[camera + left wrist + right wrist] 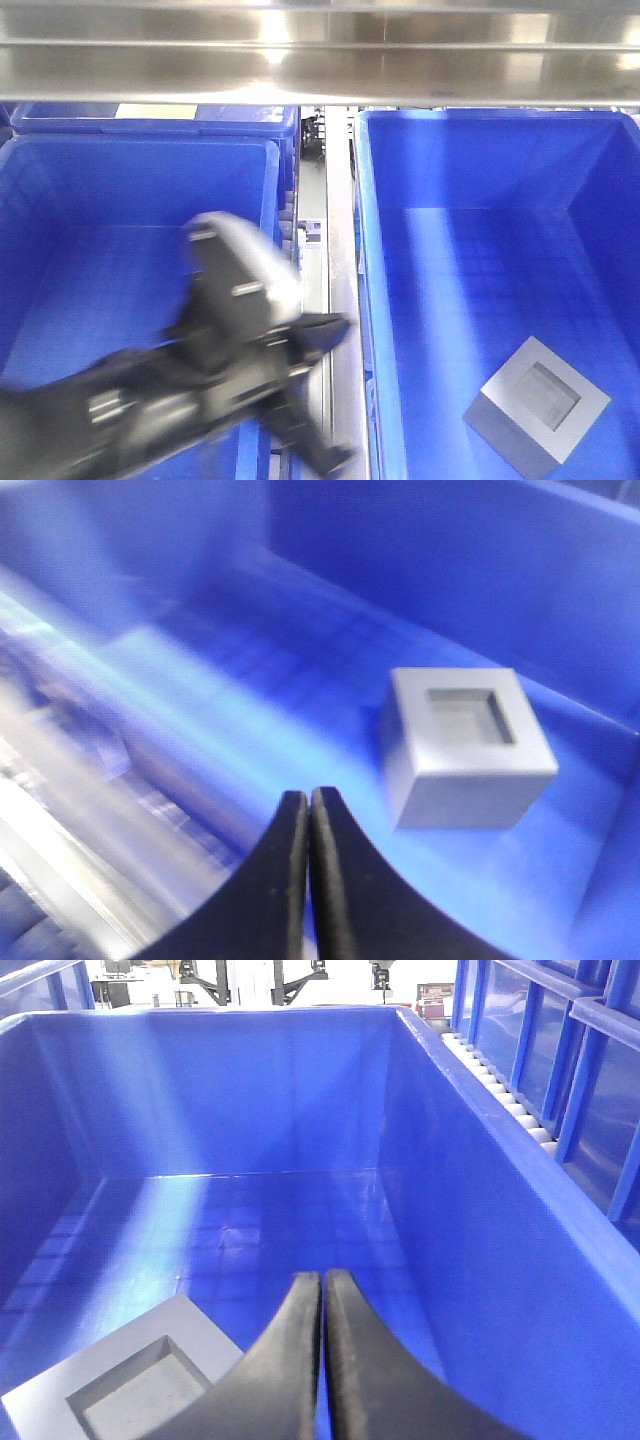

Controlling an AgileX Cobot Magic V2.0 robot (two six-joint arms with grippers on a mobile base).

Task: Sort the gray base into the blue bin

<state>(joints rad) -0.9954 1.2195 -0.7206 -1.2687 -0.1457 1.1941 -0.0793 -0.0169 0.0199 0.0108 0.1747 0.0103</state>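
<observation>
The gray base (537, 405) lay on the floor of the blue bin (380, 300) on the right, toward its near right corner, recess facing up. A second bin (30, 160) stood to the left, with a metal rail (335, 300) between them. The left hand (325, 395) hung over that rail, near edge. A third bin (150, 118) sat behind the left one.

The gray base (536, 405) is looking matte and plain, with smooth faces and a slightly grainy recess. The blue bin (385, 300) is showing glossy plastic; its smooth walls are reflecting light, and its floor is carrying a faint grid pattern. The metal shelf (320, 50) above is shining like brushed steel. The left gripper (306, 805) fingers are appearing dark, smooth and slightly shiny.
</observation>
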